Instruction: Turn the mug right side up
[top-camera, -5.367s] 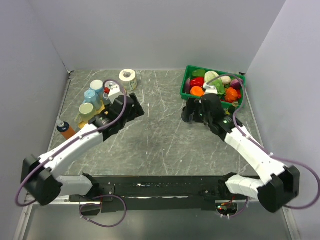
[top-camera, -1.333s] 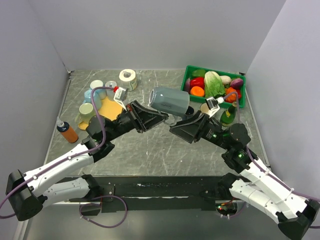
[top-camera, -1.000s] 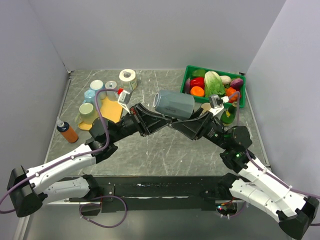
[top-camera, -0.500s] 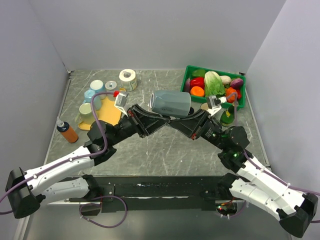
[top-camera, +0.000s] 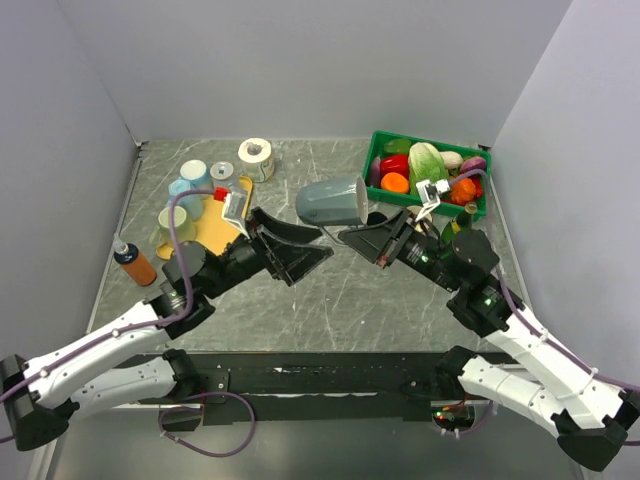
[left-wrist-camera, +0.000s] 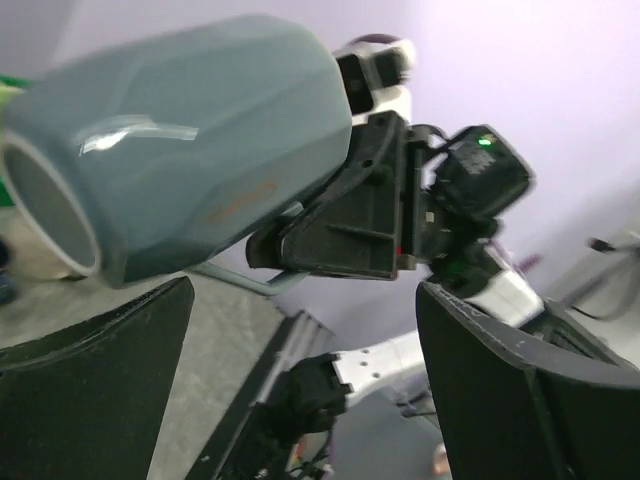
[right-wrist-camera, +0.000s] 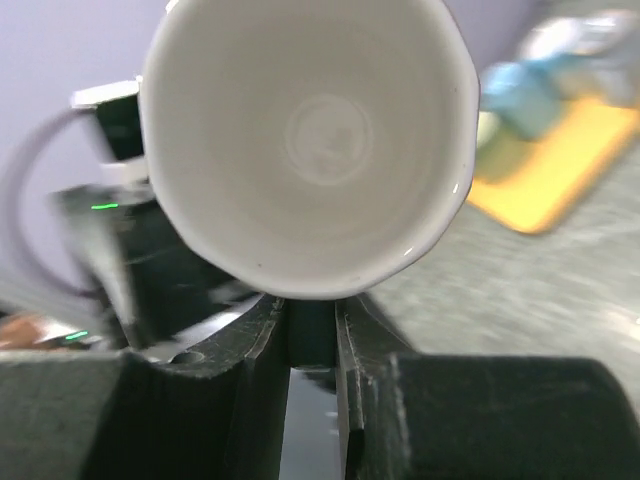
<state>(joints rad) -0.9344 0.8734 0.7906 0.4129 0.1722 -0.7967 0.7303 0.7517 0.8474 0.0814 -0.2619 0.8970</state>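
The grey-blue mug (top-camera: 332, 201) hangs in the air on its side above the middle of the table, its white mouth turned toward my right arm. My right gripper (top-camera: 362, 232) is shut on its handle. In the right wrist view the mug's white inside (right-wrist-camera: 310, 140) fills the top, and the dark handle (right-wrist-camera: 312, 335) is pinched between my right gripper's (right-wrist-camera: 312, 315) fingers. My left gripper (top-camera: 305, 252) stands open just left of and below the mug, apart from it. In the left wrist view the mug (left-wrist-camera: 190, 170) floats above my wide-open left gripper (left-wrist-camera: 305, 290).
A green basket (top-camera: 369, 165) of vegetables stands at the back right. At the back left are several cups (top-camera: 187, 188) by a yellow board (top-camera: 212, 222), and a tape roll (top-camera: 255, 153). An orange bottle (top-camera: 133, 263) stands near the left edge.
My left gripper has let go of the mug, opened wide and drawn back to the left. My right gripper has shut on the handle and now carries the mug alone.
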